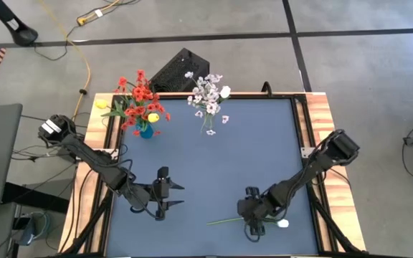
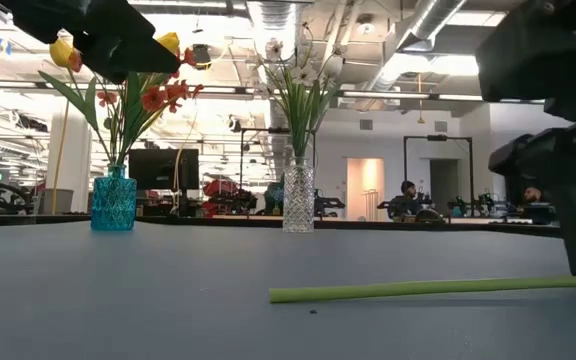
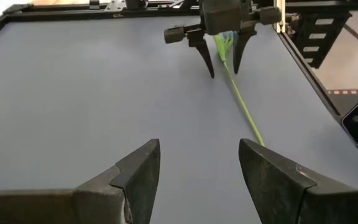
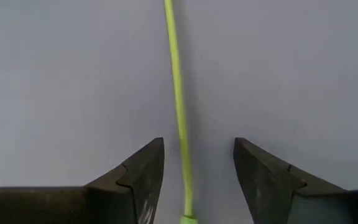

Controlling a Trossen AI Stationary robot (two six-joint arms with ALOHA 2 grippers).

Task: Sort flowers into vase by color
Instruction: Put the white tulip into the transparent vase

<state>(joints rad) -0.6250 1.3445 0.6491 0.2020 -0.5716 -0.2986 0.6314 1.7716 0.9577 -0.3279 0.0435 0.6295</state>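
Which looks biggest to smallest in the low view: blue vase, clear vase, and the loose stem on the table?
1. Loose stem: spans the most of the picture, but it lies nearest the camera, so that may flatter it.
2-3. Blue vase and clear vase: they look about alike in height; the blue one looks a little wider. Not ranked.

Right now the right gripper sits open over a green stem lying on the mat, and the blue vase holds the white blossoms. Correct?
Not quite. The blue vase holds red and yellow flowers, as the high view shows. The right gripper does sit open over the green stem.
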